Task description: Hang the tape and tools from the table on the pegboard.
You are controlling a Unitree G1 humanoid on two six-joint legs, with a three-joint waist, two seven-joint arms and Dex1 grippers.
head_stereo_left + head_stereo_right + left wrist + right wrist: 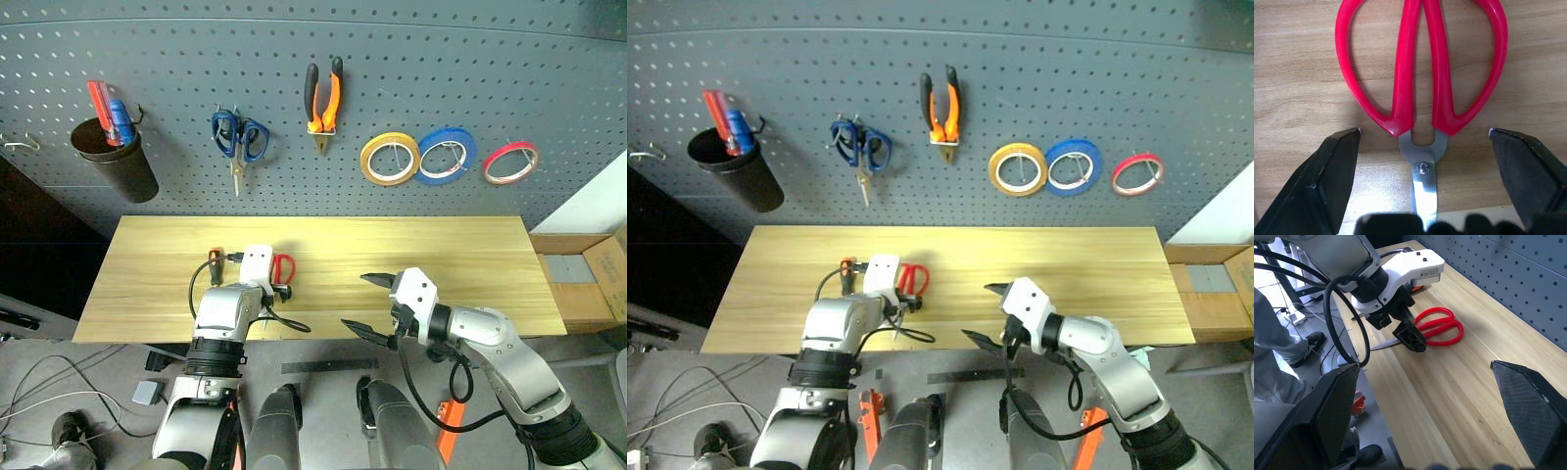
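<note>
The left gripper [1422, 183] has its fingers [1327, 181] spread wide, one on each side of the red-handled scissors [1420, 63], ready to pinch them off the surface [1298, 73].

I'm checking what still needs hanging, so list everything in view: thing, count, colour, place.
pegboard: one, dark grey, behind the table.
cup: one, dark, hung far left, holding a red and a blue screwdriver.
blue-handled scissors: one, hung.
pliers: one, orange-and-black, hung.
tape rolls: yellow, blue, red, hung in a row.
table: one, light wood.
red-handled scissors: one, flat on the table.
small screwdriver: orange-and-black, on the table.
cardboard box: one, right of the table.
left gripper: open, astride the scissors' pivot.
right gripper: open, holding nothing.
</note>
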